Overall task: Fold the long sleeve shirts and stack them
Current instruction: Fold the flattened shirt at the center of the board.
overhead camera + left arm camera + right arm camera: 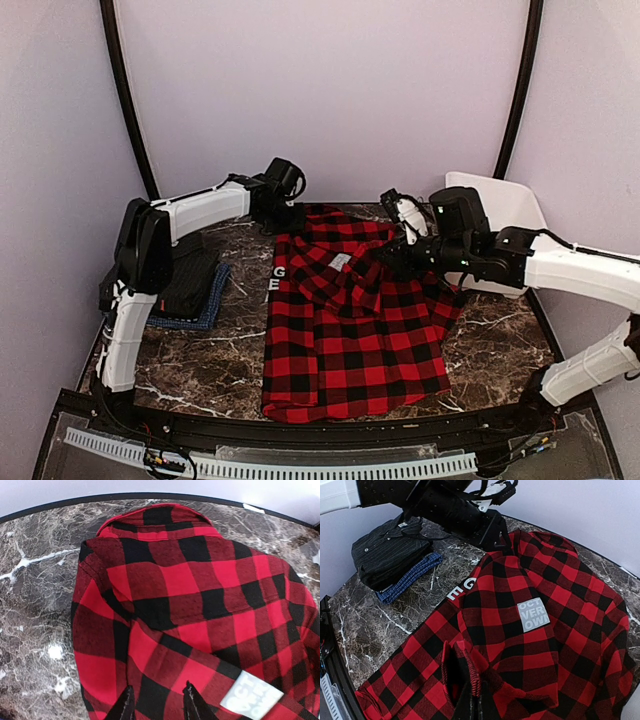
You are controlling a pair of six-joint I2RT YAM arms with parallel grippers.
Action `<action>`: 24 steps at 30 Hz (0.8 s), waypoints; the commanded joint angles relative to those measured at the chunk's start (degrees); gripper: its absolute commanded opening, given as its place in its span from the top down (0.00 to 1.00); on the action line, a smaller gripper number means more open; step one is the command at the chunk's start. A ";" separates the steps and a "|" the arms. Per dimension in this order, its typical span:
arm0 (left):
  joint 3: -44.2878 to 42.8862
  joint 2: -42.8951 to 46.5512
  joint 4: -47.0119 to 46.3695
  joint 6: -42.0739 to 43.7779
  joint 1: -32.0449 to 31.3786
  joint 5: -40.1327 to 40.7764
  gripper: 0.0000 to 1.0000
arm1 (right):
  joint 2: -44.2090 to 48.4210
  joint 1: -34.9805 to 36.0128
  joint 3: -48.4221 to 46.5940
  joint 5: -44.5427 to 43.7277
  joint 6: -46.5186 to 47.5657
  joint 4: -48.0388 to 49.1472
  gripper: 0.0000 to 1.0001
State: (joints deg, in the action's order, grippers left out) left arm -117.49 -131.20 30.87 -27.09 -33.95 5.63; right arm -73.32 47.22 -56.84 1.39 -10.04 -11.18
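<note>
The red-and-black checked shirt (350, 340) lies spread on the marble table, collar at the far side, with white block letters (278, 278) at its left edge. My left gripper (283, 218) hovers open over the shirt (190, 600) near the collar, its fingertips (125, 707) apart and holding nothing. My right gripper (392, 258) is shut on a sleeve cuff (470, 670) of the shirt (545, 580), lifted over the shirt's middle. A folded black shirt (190, 280) rests on a folded blue shirt (205, 312) at the left; both show in the right wrist view, the black one (390, 552) on the blue one (410, 577).
A white plastic basket (500, 205) stands at the far right behind my right arm. A white printed label (341, 262) sits on the shirt's sleeve. The left arm (445, 505) reaches across the far side of the table. Black curved rails frame the table's edges.
</note>
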 commanded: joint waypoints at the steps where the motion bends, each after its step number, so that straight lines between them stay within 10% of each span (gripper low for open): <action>1: -5.97 -4.52 0.93 2.01 0.25 9.95 0.67 | -0.54 0.74 1.70 2.33 -3.06 4.57 1.00; 15: -15.79 -16.30 2.09 5.47 0.29 10.16 0.67 | -3.17 0.77 2.70 2.66 -3.93 6.98 1.00; 24: -16.80 -18.66 1.53 6.06 0.38 9.17 0.85 | -4.43 0.77 1.53 2.57 -3.51 6.90 1.00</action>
State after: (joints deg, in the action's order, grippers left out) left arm -132.90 -149.64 31.83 -21.98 -33.93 15.29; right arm -77.25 47.51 -54.70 3.44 -13.21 -6.72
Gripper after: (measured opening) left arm 0.161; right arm 0.007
